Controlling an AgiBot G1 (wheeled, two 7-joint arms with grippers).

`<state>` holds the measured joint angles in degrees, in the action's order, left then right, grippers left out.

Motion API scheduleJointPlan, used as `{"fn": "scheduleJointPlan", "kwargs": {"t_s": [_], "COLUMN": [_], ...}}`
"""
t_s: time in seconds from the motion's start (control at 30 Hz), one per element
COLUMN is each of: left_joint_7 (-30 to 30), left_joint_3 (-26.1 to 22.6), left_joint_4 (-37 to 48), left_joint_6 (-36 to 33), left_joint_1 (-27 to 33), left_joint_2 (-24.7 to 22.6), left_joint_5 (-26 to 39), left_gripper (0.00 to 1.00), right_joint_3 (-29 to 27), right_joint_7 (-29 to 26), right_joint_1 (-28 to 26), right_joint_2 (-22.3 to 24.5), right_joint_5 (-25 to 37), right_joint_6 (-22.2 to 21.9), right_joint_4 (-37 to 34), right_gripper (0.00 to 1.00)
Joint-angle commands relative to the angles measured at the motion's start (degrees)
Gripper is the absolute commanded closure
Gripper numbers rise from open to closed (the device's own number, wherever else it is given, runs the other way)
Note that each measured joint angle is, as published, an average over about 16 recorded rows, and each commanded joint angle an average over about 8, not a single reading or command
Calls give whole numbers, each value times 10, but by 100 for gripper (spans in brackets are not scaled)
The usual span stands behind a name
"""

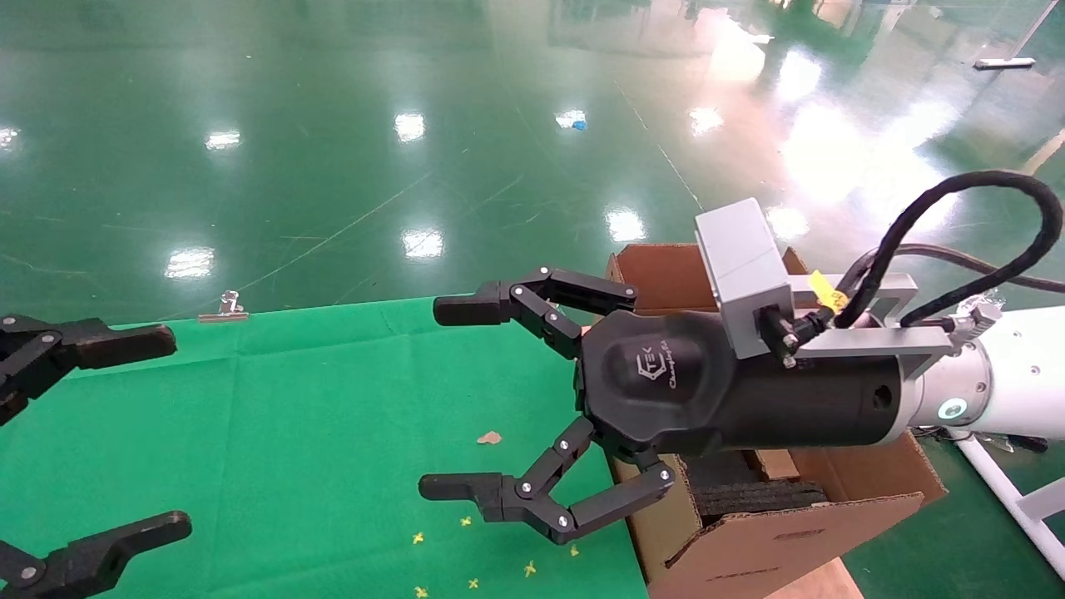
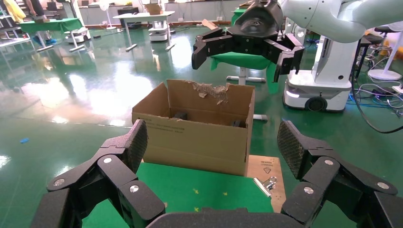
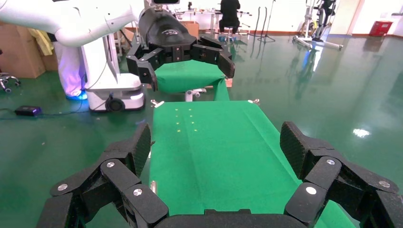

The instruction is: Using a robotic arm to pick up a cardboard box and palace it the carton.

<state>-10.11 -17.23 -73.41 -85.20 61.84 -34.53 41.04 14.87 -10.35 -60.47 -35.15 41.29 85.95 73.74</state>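
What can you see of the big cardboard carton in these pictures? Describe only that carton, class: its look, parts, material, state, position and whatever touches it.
The carton is a large brown corrugated cardboard box, open at the top with its flaps standing up. The far flap has a torn, ragged edge. Dark foam pieces sit inside. It stands upright off the right end of the green-covered table, seemingly on a wooden board. The right gripper, open, hovers beside it over the cloth without touching it.
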Motion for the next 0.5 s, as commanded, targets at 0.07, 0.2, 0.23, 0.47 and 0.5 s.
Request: {"fn": "scheduleJointPlan", "kwargs": {"t_s": [0.07,0.2,0.23,0.47,0.5], "left_joint_7": [0,0,0,0,0], "left_joint_3": [0,0,0,0,0], "left_joint_4": [0,0,0,0,0], "left_joint_6": [0,0,0,0,0], "left_joint_1": [0,0,0,0,0], "left_joint_2": [0,0,0,0,0], "left_joint_5": [0,0,0,0,0], "left_gripper": [0,0,0,0,0], "right_joint_3": [3,6,6,9,9], "right_joint_7": [-1,-2,-2,-3,-3], "right_joint_1": [-3,-5,-6,-8,-9], "right_joint_2": [0,1,1,1,1], "right_joint_5": [2,3,3,5,5], "right_joint_6": [-1,-1,-2,-2,-2], "right_joint_4": [0,-1,-1,-1,-1], "right_gripper": [0,0,0,0,0]}}
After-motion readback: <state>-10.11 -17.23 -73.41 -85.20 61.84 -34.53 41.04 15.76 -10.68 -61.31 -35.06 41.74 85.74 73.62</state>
